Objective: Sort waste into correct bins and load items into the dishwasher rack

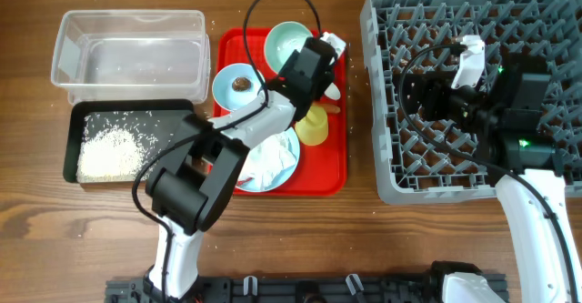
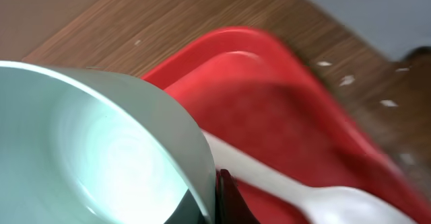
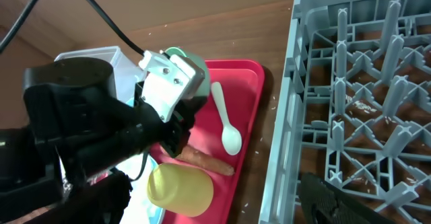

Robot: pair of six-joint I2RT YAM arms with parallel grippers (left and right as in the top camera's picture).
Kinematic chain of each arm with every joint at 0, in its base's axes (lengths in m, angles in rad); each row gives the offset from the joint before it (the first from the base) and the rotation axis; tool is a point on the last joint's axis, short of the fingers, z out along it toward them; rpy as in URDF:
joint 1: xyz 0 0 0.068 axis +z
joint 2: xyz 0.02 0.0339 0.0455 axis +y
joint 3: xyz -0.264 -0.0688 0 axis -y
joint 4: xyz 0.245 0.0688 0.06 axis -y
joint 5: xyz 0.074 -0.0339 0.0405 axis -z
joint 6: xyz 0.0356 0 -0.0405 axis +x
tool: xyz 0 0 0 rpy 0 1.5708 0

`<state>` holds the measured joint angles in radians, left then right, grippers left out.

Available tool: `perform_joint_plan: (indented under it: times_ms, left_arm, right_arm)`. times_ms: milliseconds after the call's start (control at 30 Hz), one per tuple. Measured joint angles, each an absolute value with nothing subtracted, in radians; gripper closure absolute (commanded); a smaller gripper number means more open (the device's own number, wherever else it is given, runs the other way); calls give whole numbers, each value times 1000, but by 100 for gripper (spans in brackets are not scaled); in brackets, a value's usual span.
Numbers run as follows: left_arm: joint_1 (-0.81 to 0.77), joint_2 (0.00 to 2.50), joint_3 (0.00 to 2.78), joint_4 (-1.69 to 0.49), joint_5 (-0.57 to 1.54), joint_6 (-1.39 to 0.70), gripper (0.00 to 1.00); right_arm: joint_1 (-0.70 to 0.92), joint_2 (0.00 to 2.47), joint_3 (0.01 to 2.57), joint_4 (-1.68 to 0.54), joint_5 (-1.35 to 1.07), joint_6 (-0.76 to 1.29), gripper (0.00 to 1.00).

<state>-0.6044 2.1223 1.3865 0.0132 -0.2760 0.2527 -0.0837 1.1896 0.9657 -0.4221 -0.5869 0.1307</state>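
Watching your left hand (image 1: 314, 55): it hangs over the far end of the red tray (image 1: 329, 168), right at the rim of the far bowl (image 2: 101, 150).
Left grip: one dark finger (image 2: 229, 200) lies against that bowl's outer wall. The grip is shut, pinching the rim.
Spoon: the white plastic spoon (image 2: 323, 200) lies flat on the tray just beside that finger.
Right hand (image 1: 426, 94): it is over the dishwasher rack (image 1: 375, 85), well apart from the tray, and it is open.
Hard to read: the left wrist view is blurred, and your left arm covers half the plate (image 1: 284, 162).
Containers: the second bowl (image 1: 225, 89) holds the brown lump (image 1: 240, 83). The black tray (image 1: 73, 148) holds heaped rice (image 1: 109, 148), and the clear tub (image 1: 64, 57) is empty. The yellow cup (image 1: 312, 128) and carrot (image 1: 332, 109) sit on the red tray.
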Motion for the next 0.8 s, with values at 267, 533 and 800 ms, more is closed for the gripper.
perform_joint_plan:
  times_ms: [267,533,800]
  left_arm:
    - [-562,2119,1387,-7,-336,198,27]
    - [-501,1802,1422,-571,-241,-34,42]
    - [-469,1975,1414,-617,-181,-74,55]
  right_arm:
    - [-84,1190,966,-423,-587,131,17]
    - [-84,1190,966,-426,-587,131,16]
    - [-84,1190,966,-426,-587,131,17]
